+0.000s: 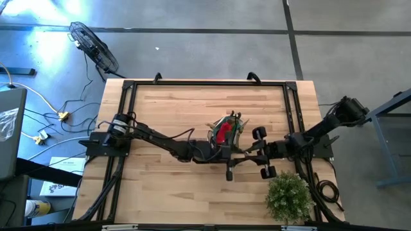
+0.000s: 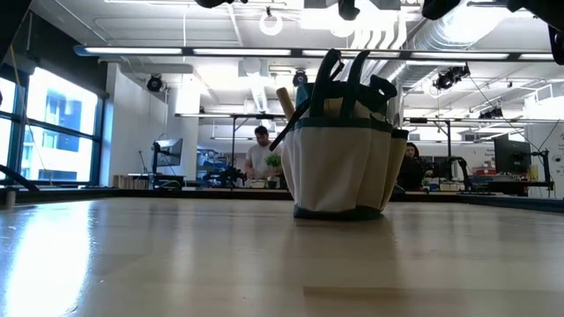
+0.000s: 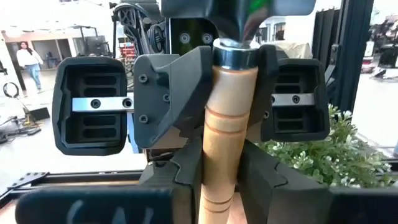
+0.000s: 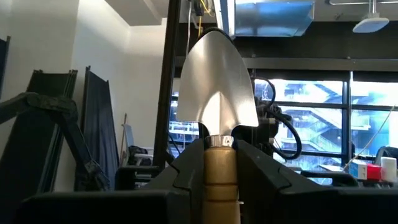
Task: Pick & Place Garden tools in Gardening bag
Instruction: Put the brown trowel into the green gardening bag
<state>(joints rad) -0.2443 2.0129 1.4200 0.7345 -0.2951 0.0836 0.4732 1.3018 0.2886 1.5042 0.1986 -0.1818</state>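
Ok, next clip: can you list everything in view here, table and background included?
table: one, pale wood, under both arms.
gardening bag: one, cream pockets with dark trim, upright mid-table.
handles: several, one pale wood and the others dark, sticking out of the bag; exact count unclear.
red fabric piece: one, red, in the bag's top.
trowel: one, silver blade with pale wooden handle, held in the air beside the bag.
potted plant: one, green, table corner by the right arm.
fan: one, black, on the floor off the table's left side.
people: two, in the room behind.
left tool: shut on the trowel's handle.
right tool: shut on the handle next to the blade.
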